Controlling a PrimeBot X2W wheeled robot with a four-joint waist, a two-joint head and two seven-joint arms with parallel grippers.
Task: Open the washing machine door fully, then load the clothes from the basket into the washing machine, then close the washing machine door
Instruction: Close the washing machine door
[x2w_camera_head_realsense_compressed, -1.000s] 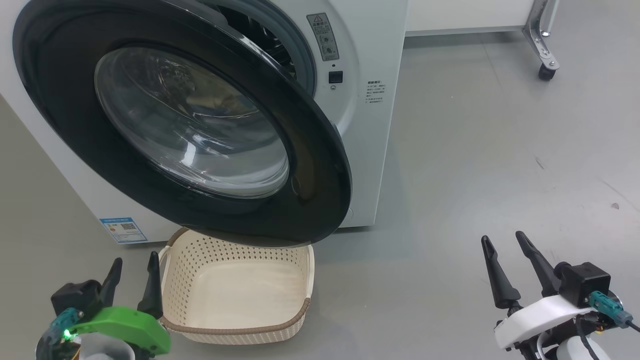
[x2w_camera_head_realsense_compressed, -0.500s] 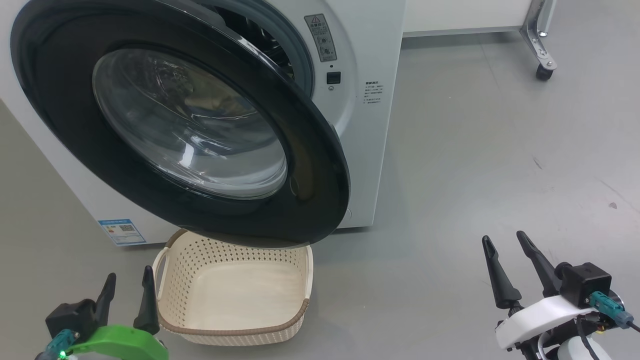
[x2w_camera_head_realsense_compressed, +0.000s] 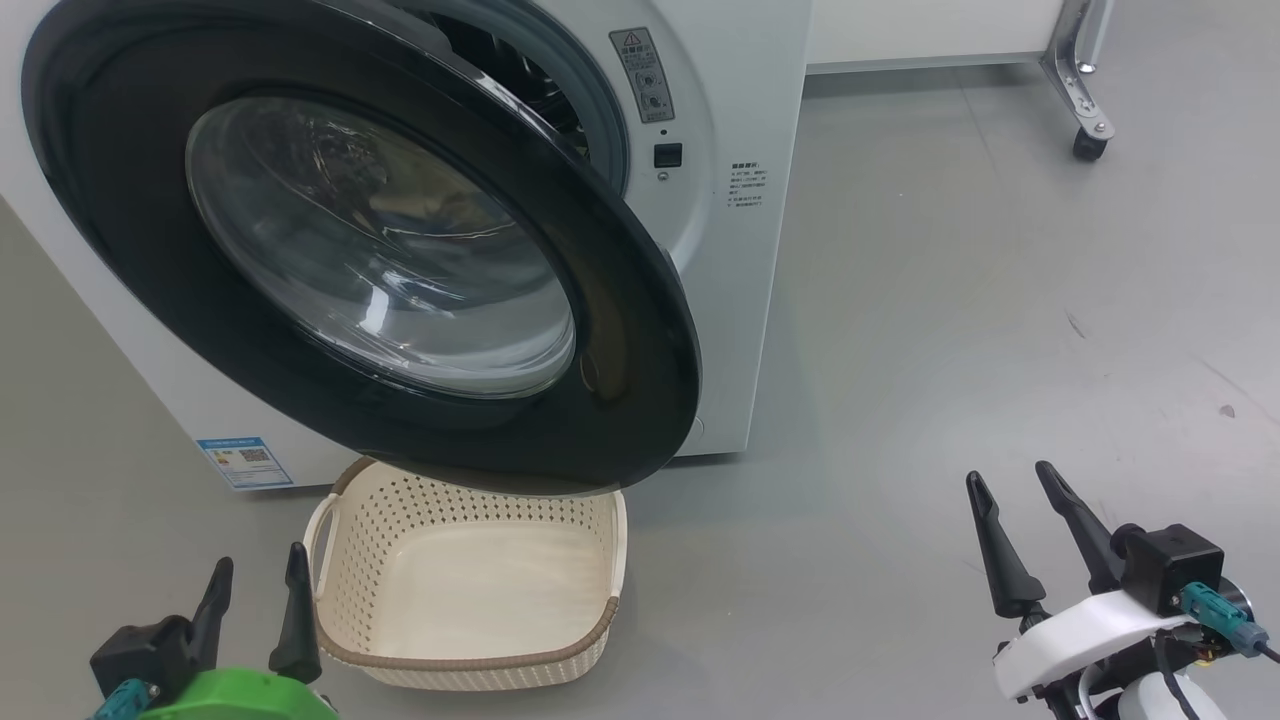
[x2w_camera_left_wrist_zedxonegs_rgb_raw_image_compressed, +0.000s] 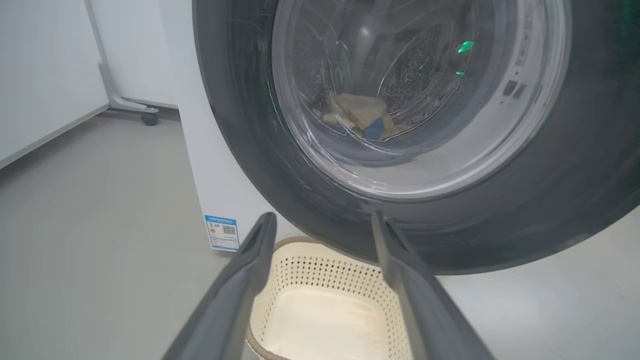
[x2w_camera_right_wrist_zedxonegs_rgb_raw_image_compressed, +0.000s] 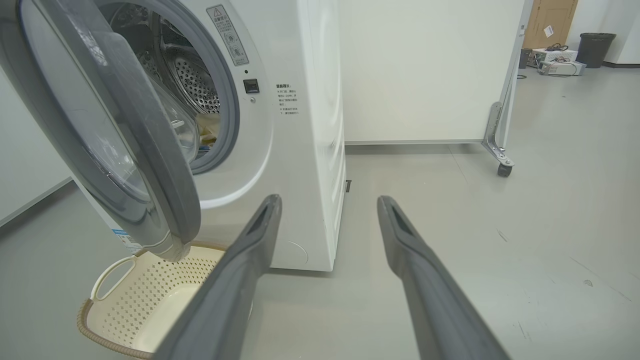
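**Left gripper (x2w_camera_head_realsense_compressed: 258, 560) and right gripper (x2w_camera_head_realsense_compressed: 1008, 475) both spread, grasping nothing**

Left one hangs just beside the basket (x2w_camera_head_realsense_compressed: 470, 665); right one is well off to the right. The washing machine door (x2w_camera_head_realsense_compressed: 640, 330) stands ajar above the basket's far end. The clothes (x2w_camera_left_wrist_zedxonegs_rgb_raw_image_compressed: 357, 112) lie inside the washing machine (x2w_camera_head_realsense_compressed: 745, 100).

The left gripper (x2w_camera_head_realsense_compressed: 260, 555) has its 2 fingers apart, with the basket (x2w_camera_head_realsense_compressed: 470, 661) just to its right. Ahead of it and above, the washing machine door (x2w_camera_head_realsense_compressed: 625, 330) hangs ajar over the basket's far end. The right gripper (x2w_camera_head_realsense_compressed: 1006, 473), fingers also spread, hovers over grey floor (x2w_camera_head_realsense_compressed: 950, 330), the washing machine (x2w_camera_head_realsense_compressed: 750, 100) well to its left.
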